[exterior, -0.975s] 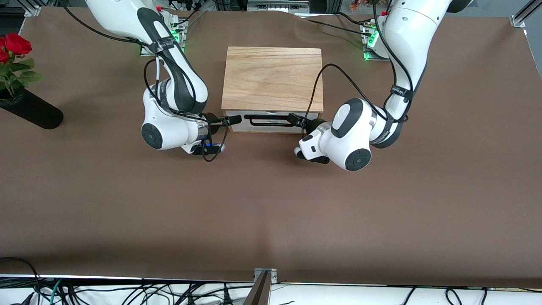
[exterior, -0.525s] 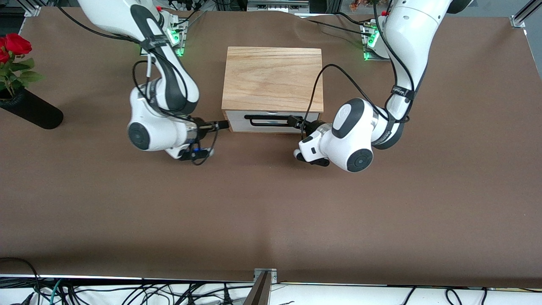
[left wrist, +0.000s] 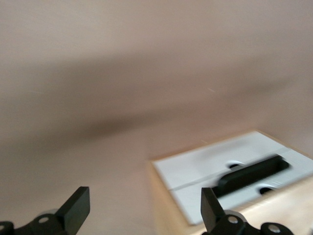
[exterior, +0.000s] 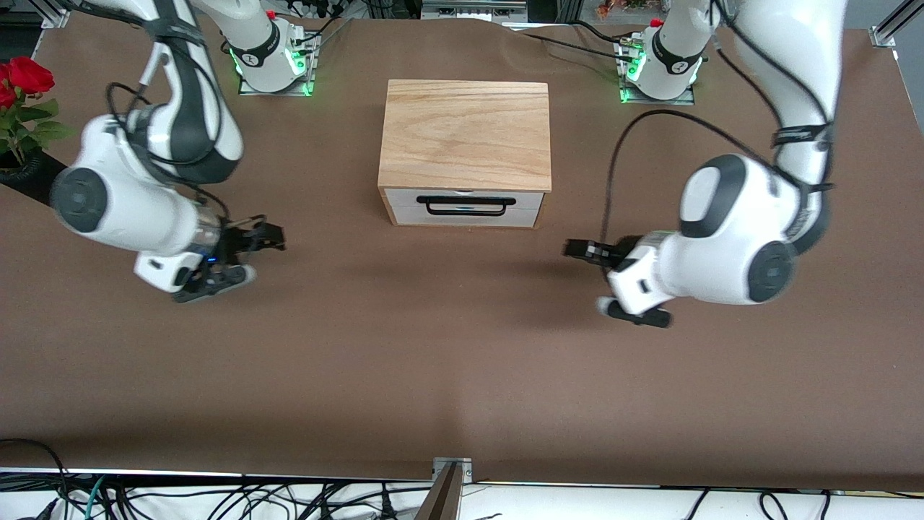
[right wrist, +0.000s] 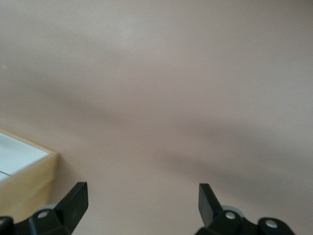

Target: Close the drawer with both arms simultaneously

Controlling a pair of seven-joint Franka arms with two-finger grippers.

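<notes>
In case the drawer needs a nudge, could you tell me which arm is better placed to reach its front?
Probably left: the left end effector hangs closer to the drawer, and its wrist view shows the handle; the right end effector is more distant.

You've got bare table (exterior: 447, 347) w/ room in front of the drawer (exterior: 463, 207); only obstacles: oak box (exterior: 465, 133) mid-table, rose vase (exterior: 54, 188) at right arm's end.

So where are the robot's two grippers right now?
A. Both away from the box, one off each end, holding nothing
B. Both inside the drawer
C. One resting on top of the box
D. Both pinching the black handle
A. The left gripper and right gripper are open and empty, clear of the drawer, which sits pushed into the box.
</notes>
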